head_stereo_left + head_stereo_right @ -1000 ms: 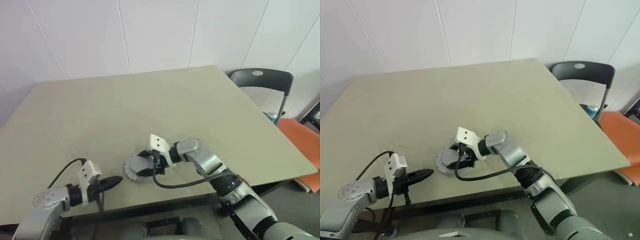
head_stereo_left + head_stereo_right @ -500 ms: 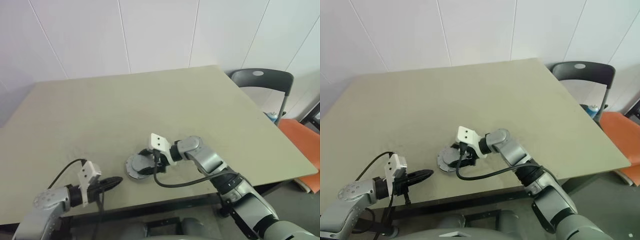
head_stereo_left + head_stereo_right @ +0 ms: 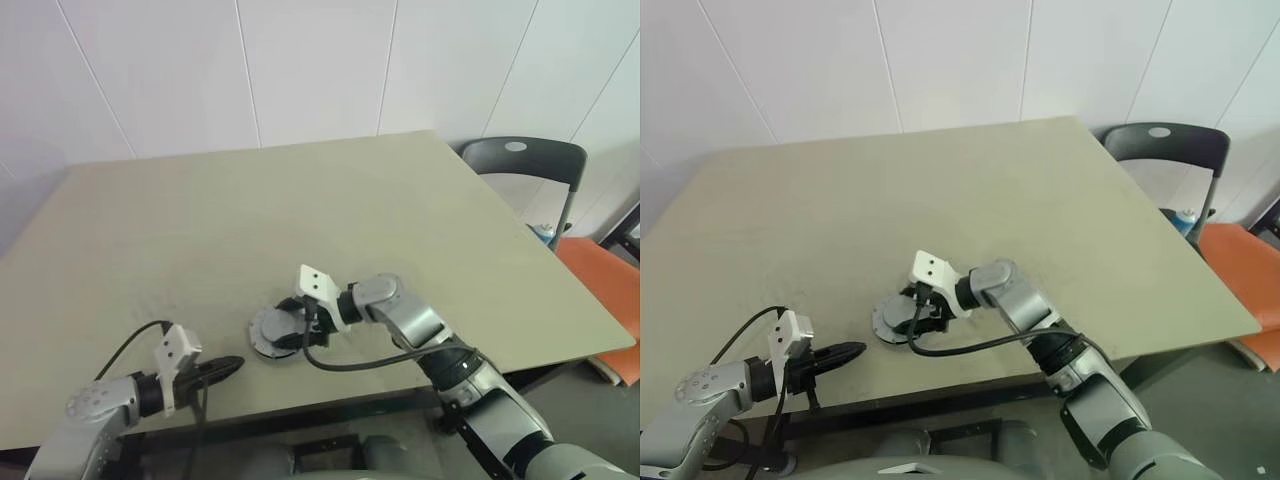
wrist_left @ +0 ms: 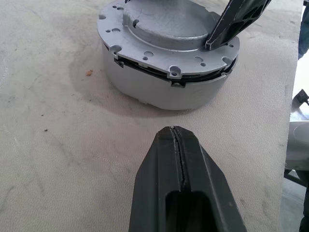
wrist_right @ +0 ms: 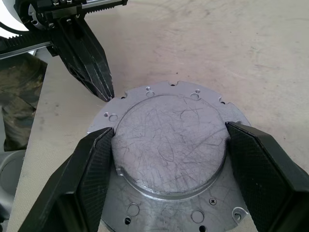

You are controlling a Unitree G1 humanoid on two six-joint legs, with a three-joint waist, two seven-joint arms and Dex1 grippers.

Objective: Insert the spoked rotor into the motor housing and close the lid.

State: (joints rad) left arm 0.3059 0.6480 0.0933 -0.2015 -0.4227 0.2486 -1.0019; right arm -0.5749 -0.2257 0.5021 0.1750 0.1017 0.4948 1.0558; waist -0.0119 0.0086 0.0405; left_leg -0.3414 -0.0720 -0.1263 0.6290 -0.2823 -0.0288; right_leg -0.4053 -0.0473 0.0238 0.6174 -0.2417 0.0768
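From the head, the table (image 3: pixel 420 230) carried one grey round unit near its front edge, the motor housing (image 3: pixel 262 344) with the lid (image 3: pixel 272 327) sitting on top of it; the rotor could not be made out, whether inside or elsewhere. The right gripper (image 3: pixel 296 327) reached in from three o'clock of the unit, its two black fingers spread wide on either side of the lid's raised centre. At about eight o'clock of the housing, a little apart from it, the left gripper (image 3: pixel 228 365) lay low over the table with its fingers pressed together on nothing, tips aimed at the unit. A dark chair (image 3: pixel 522 160) stood off the table's far right corner. In the left wrist view the shut black fingers (image 4: pixel 181 159) pointed at the housing wall (image 4: pixel 145 87), and a thin dark gap ran between wall and lid rim (image 4: pixel 159 60); one right-hand finger leaned on the lid. In the right wrist view the two wide-set fingers (image 5: pixel 91 166) flanked the scratched round boss of the lid (image 5: pixel 169 140), seeming to touch its sides, and the left gripper's closed tip (image 5: pixel 99 79) sat just beside the notched rim
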